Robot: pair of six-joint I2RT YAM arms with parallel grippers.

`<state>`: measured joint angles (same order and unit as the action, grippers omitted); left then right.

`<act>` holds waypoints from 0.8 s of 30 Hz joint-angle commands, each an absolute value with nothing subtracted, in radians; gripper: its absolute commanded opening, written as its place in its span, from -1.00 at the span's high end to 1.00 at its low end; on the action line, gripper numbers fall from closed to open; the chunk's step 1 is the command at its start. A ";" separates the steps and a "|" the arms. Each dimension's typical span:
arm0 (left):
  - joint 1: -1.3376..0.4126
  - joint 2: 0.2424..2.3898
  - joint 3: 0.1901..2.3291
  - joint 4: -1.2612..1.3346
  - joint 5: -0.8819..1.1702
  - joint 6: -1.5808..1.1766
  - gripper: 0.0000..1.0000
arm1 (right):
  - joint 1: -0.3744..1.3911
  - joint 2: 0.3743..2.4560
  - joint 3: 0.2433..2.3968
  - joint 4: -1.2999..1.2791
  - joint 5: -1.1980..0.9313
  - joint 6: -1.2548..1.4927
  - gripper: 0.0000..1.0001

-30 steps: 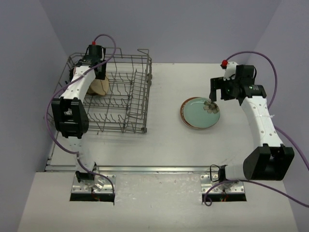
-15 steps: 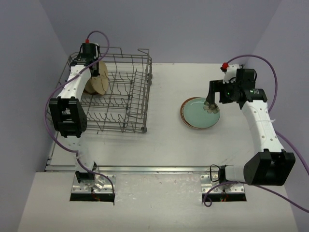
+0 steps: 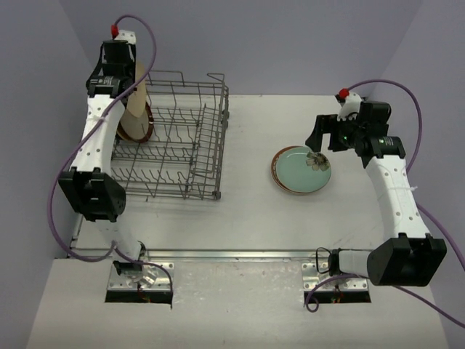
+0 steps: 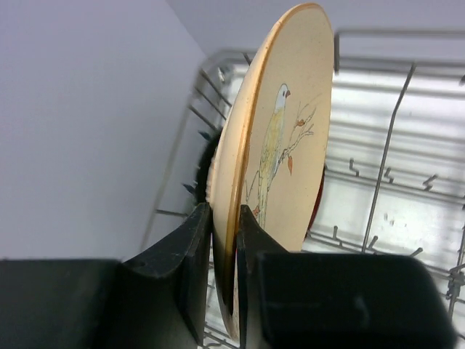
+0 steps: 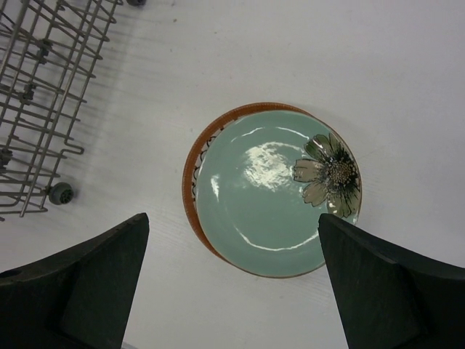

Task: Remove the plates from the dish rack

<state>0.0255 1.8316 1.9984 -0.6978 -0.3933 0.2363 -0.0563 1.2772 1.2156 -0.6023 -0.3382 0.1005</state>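
Lifting the bird plate (image 4: 280, 145) out of the rack (image 3: 192, 149) is judged to be the step in hand.

1. The table (image 3: 240, 211) is flat and matt white.
2. The rack is a grey wire basket with upright tines and raised sides, on the table's left part.
3. The bird plate is round, tan and glazed, painted with a bird on a twig. It stands on edge over the rack's far-left corner. Its lower edge is hidden, so clearance from the tines cannot be told.
4. A red-rimmed plate (image 3: 147, 122) sits just beside it in the rack.
5. The mint plate (image 5: 269, 203) is glossy, with a flower near its rim. It lies on a brown-rimmed plate (image 5: 190, 178) on the table, well right of the rack.
6. The left gripper (image 4: 224, 218) has its black fingers clenched on the bird plate's rim.
7. The right gripper (image 5: 231, 225) hovers above the stack, fingers spread, grasping nothing.

The next move calls for raising the bird plate clear of the wire sides, carrying it right and tilting it flat. The smooth glaze may slip in a rim pinch.
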 commanded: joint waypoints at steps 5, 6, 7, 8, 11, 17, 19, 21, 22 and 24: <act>0.011 1.517 2.038 -0.589 -0.144 0.175 1.00 | -0.051 1.219 1.225 -0.477 -0.533 0.220 -0.98; 0.011 1.487 2.017 -0.602 -0.044 0.138 1.00 | -0.051 1.218 1.227 -0.460 -0.581 0.235 -0.97; 0.012 1.470 2.006 -0.617 0.037 0.133 1.00 | -0.050 1.216 1.225 -0.442 -0.591 0.256 -0.97; 0.012 1.445 1.985 -0.630 0.163 0.102 1.00 | -0.050 1.212 1.220 -0.406 -0.653 0.296 -0.97; 0.011 1.402 1.935 -0.641 0.465 0.014 1.00 | -0.041 1.202 1.199 -0.304 -0.787 0.406 -0.98; -0.020 1.396 1.837 -0.641 0.899 -0.141 1.00 | 0.054 1.203 1.178 -0.100 -0.897 0.600 -0.97; -0.034 1.392 1.804 -0.646 0.967 -0.150 1.00 | 0.123 1.219 1.191 -0.098 -0.877 0.596 -0.98; -0.058 1.387 1.751 -0.647 1.000 -0.151 1.00 | 0.165 1.241 1.208 -0.093 -0.870 0.607 -0.98; -0.069 1.385 1.734 -0.650 1.012 -0.147 1.00 | 0.185 1.257 1.212 -0.083 -0.871 0.618 -0.98; -0.088 1.387 1.702 -0.670 1.025 -0.134 1.00 | 0.225 1.293 1.222 -0.066 -0.869 0.637 -0.98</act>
<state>-0.0553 1.4232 1.7200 -0.7730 0.8362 -0.0854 0.1639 1.2363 1.1793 -0.1669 -0.8440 0.5640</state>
